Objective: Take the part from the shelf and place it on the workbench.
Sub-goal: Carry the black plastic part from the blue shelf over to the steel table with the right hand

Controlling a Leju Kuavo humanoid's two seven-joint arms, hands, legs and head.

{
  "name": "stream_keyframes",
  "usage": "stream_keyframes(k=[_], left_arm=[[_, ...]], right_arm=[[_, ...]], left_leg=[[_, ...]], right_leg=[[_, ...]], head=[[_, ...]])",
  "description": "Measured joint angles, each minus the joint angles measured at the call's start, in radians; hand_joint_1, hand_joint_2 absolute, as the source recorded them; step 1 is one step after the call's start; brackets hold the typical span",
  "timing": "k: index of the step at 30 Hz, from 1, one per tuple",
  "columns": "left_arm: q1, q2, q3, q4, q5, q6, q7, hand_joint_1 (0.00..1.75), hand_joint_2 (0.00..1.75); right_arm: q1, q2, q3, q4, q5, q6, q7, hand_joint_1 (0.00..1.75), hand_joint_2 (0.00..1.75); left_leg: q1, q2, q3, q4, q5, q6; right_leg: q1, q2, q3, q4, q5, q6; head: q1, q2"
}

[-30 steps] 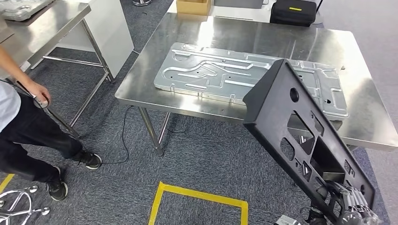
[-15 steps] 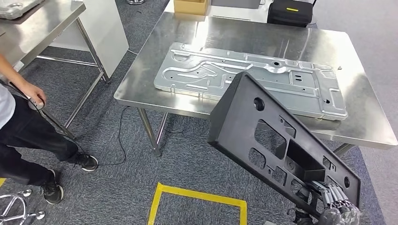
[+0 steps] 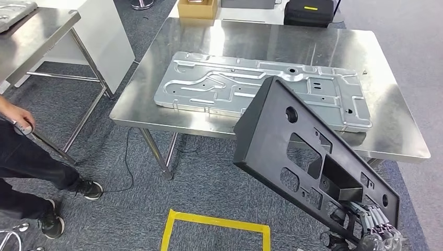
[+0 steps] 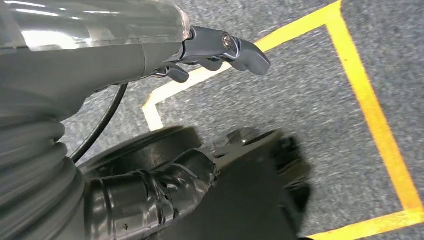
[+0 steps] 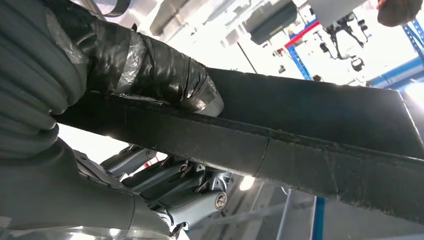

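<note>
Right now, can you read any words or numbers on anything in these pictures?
No words or numbers can be read.
Black case behind the table: a yellow strip, too small to tell if it carries any writing.
Black panel held by the right hand: no label showing.
Metal plate: only pressed shapes, no writing.
Cardboard box: no print showing.

The head view looks down on the workbench from high. The right wrist view sits close under the part, which the head view shares. The left wrist view faces the floor.
</note>
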Motion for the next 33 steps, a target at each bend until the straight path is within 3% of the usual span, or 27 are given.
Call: stream_keyframes(k=[2, 5, 7, 10, 11, 12, 13, 15, 17, 20, 22, 24, 26, 27, 28, 30, 31, 33], left_arm=[[-0.001, 0.002, 0.0, 0.0, -0.003, 0.0, 0.0, 0.0, 1.75], [-0.003, 0.002, -0.001, 0.0, -0.009, -0.001, 0.0, 0.0, 1.75], [-0.003, 0.003, -0.001, 0.0, -0.011, -0.002, 0.0, 0.0, 1.75], [-0.005, 0.003, -0.002, 0.0, -0.015, -0.002, 0.0, 0.0, 1.75], [-0.005, 0.003, -0.002, 0.0, -0.016, -0.003, 0.0, 0.0, 1.75], [-0.005, 0.003, -0.002, 0.0, -0.016, -0.003, 0.0, 0.0, 1.75], [-0.004, 0.003, -0.003, 0.0, -0.017, -0.003, 0.0, 0.0, 1.75], [-0.004, 0.003, -0.005, 0.0, -0.019, -0.004, -0.001, 0.0, 1.75], [-0.006, 0.004, -0.007, 0.0, -0.022, -0.005, -0.001, 0.0, 1.75], [-0.01, 0.004, -0.01, 0.0, -0.026, -0.007, -0.002, 0.0, 1.75], [-0.011, 0.004, -0.014, 0.0, -0.027, -0.009, -0.002, 0.0, 1.75], [-0.011, 0.005, -0.017, 0.0, -0.028, -0.011, -0.003, 0.0, 1.75], [-0.009, 0.005, -0.018, 0.0, -0.028, -0.012, -0.003, 0.0, 1.75], [-0.008, 0.005, -0.019, 0.0, -0.028, -0.013, -0.003, 0.0, 1.75], [-0.007, 0.005, -0.019, 0.0, -0.028, -0.013, -0.003, 0.0, 1.75], [-0.005, 0.006, -0.019, 0.0, -0.028, -0.013, -0.003, 0.0, 1.75], [-0.006, 0.006, -0.019, 0.0, -0.028, -0.013, -0.003, 0.0, 1.75], [-0.008, 0.008, -0.02, 0.0, -0.028, -0.013, -0.003, 0.0, 1.75]], right_arm=[[-0.003, 0.003, -0.001, -0.002, -0.004, 0.0, -0.012, 1.75, 1.75], [-0.009, 0.005, -0.003, -0.011, -0.01, 0.0, -0.031, 1.75, 1.75], [-0.017, 0.006, -0.003, -0.019, -0.013, 0.0, -0.041, 1.75, 1.75], [-0.032, 0.006, -0.003, -0.026, -0.015, 0.0, -0.05, 1.75, 1.75], [-0.035, 0.006, -0.003, -0.026, -0.015, 0.0, -0.051, 1.75, 1.75], [-0.039, 0.006, -0.003, -0.026, -0.014, 0.0, -0.051, 1.75, 1.75], [-0.044, 0.006, -0.003, -0.027, -0.014, 0.0, -0.052, 1.75, 1.75], [-0.059, 0.006, -0.003, -0.031, -0.013, 0.0, -0.053, 1.75, 1.75], [-0.075, 0.004, -0.002, -0.037, -0.013, 0.0, -0.054, 1.75, 1.75], [-0.091, 0.0, 0.0, -0.041, -0.013, 0.0, -0.051, 1.75, 1.75], [-0.102, -0.001, 0.002, -0.044, -0.012, 0.0, -0.05, 1.75, 1.75], [-0.113, -0.002, 0.005, -0.048, -0.012, 0.0, -0.049, 1.75, 1.75], [-0.119, -0.003, 0.006, -0.049, -0.012, 0.0, -0.049, 1.75, 1.75], [-0.12, -0.003, 0.006, -0.049, -0.012, 0.0, -0.049, 1.75, 1.75], [-0.121, -0.003, 0.006, -0.049, -0.012, 0.0, -0.049, 1.75, 1.75], [-0.123, -0.004, 0.006, -0.049, -0.011, 0.0, -0.049, 1.75, 1.75], [-0.125, -0.004, 0.007, -0.049, -0.011, 0.0, -0.049, 1.75, 1.75], [-0.127, -0.006, 0.007, -0.049, -0.011, 0.0, -0.049, 1.75, 1.75]], left_leg=[[-0.005, -0.004, 0.038, -0.091, 0.03, 0.009], [-0.006, -0.003, 0.049, -0.115, 0.025, 0.018], [0.0, -0.001, 0.062, -0.129, 0.027, 0.027], [0.002, 0.003, 0.076, -0.137, 0.021, 0.036], [0.002, 0.004, 0.08, -0.136, 0.017, 0.036], [0.003, 0.004, 0.086, -0.136, 0.012, 0.035], [0.004, 0.004, 0.093, -0.135, 0.006, 0.032], [0.007, 0.004, 0.107, -0.131, -0.008, 0.022], [0.005, 0.003, 0.113, -0.128, -0.021, 0.008], [0.004, 0.006, 0.118, -0.132, -0.029, -0.01], [0.006, 0.005, 0.11, -0.102, -0.05, -0.017], [0.007, 0.004, 0.055, 0.012, -0.103, -0.02], [0.007, 0.004, -0.027, 0.149, -0.146, -0.02], [0.007, 0.004, -0.052, 0.178, -0.139, -0.018], [0.006, 0.003, -0.059, 0.168, -0.111, -0.015], [0.003, 0.002, -0.025, 0.049, -0.019, -0.002], [0.0, 0.001, -0.002, -0.014, 0.013, 0.004], [-0.007, 0.0, 0.025, -0.085, 0.031, 0.012]], right_leg=[[0.002, 0.003, 0.004, 0.003, -0.009, 0.008], [-0.002, 0.003, 0.005, 0.001, -0.014, 0.023], [-0.003, 0.0, -0.007, 0.035, -0.036, 0.033], [-0.011, -0.003, -0.101, 0.206, -0.103, 0.046], [-0.015, -0.003, -0.133, 0.251, -0.108, 0.051], [-0.02, -0.004, -0.149, 0.263, -0.093, 0.055], [-0.025, -0.006, -0.147, 0.24, -0.061, 0.059], [-0.031, -0.011, -0.104, 0.125, 0.017, 0.063], [-0.027, -0.015, -0.067, 0.038, 0.045, 0.056], [-0.022, -0.012, -0.059, 0.02, 0.034, 0.035], [-0.024, -0.01, -0.052, 0.015, 0.03, 0.021], [-0.021, -0.011, -0.043, 0.013, 0.024, 0.008], [-0.015, -0.012, -0.035, 0.013, 0.016, -0.001], [-0.012, -0.011, -0.03, 0.013, 0.011, -0.003], [-0.009, -0.009, -0.023, 0.013, 0.006, -0.004], [-0.006, -0.005, -0.006, 0.013, -0.006, -0.003], [-0.004, -0.004, -0.001, 0.014, -0.013, 0.0], [-0.002, -0.003, 0.0, 0.015, -0.022, 0.009]], head=[[0.0, 0.0], [0.0, 0.0], [0.002, 0.0], [0.004, 0.0], [0.004, 0.0], [0.004, 0.0], [0.004, 0.0], [0.005, 0.0], [0.004, 0.0], [0.003, 0.0], [0.002, 0.0], [0.002, 0.0], [0.002, 0.0], [0.002, 0.0], [0.002, 0.0], [0.002, 0.0], [0.003, 0.0], [0.003, 0.0]])
